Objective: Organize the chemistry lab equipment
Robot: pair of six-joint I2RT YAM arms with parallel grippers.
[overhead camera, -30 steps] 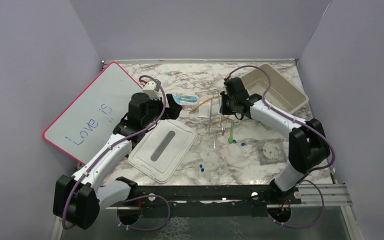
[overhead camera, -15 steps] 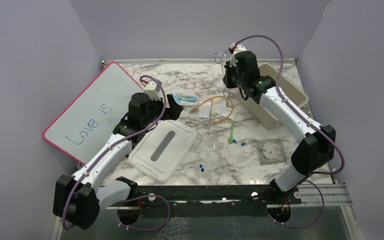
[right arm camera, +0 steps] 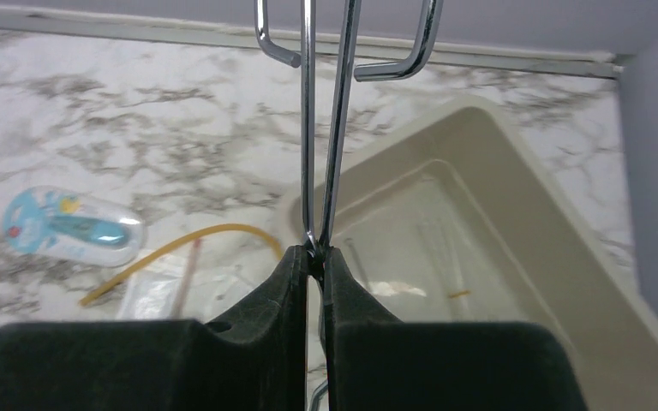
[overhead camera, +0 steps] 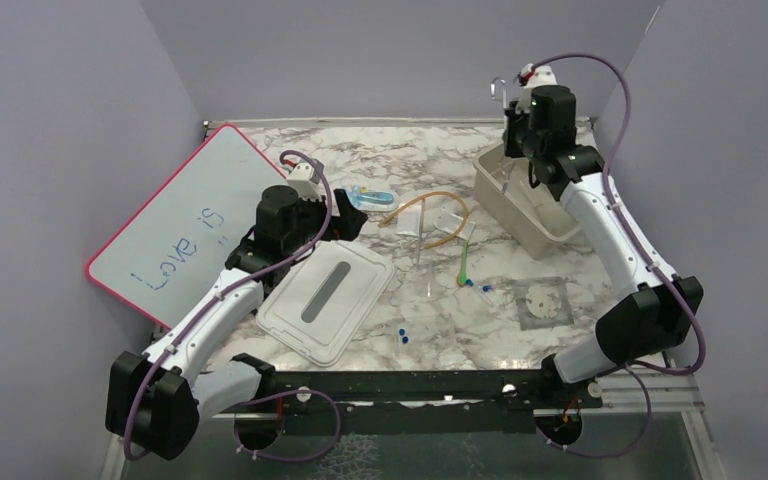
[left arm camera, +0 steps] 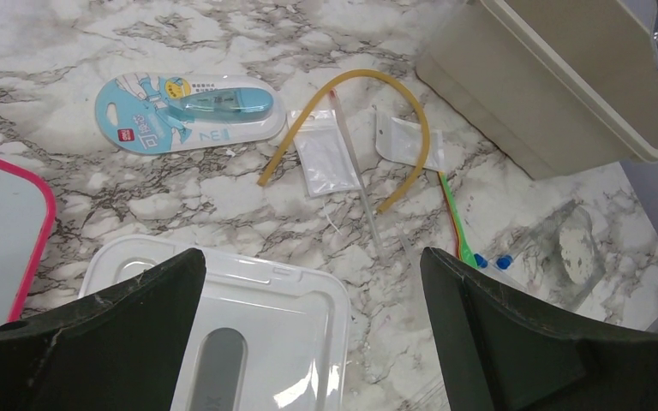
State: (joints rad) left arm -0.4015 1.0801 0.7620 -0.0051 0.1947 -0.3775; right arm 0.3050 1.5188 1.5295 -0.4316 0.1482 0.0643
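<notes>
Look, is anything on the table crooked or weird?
Yes. The beige bin at the back right sits at an angle to the table's edges, but flat. A white lid lies apart on the table, and the right gripper holds metal forceps in the air.

forceps: steel, aloft, upright (loops up) | amber tubing: lying arched | green stick: flat, just beside tubing

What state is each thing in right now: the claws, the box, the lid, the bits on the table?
Right gripper: shut on the metal scissor-like forceps.
Metal scissor-like forceps: held clear of the table.
Left gripper: open, empty.
Beige plastic bin: uncovered.
White plastic lid: off the bin, flat on the table.
Amber rubber tubing: loose, curved, on the table.
Thin green stick: lying on the table.
</notes>
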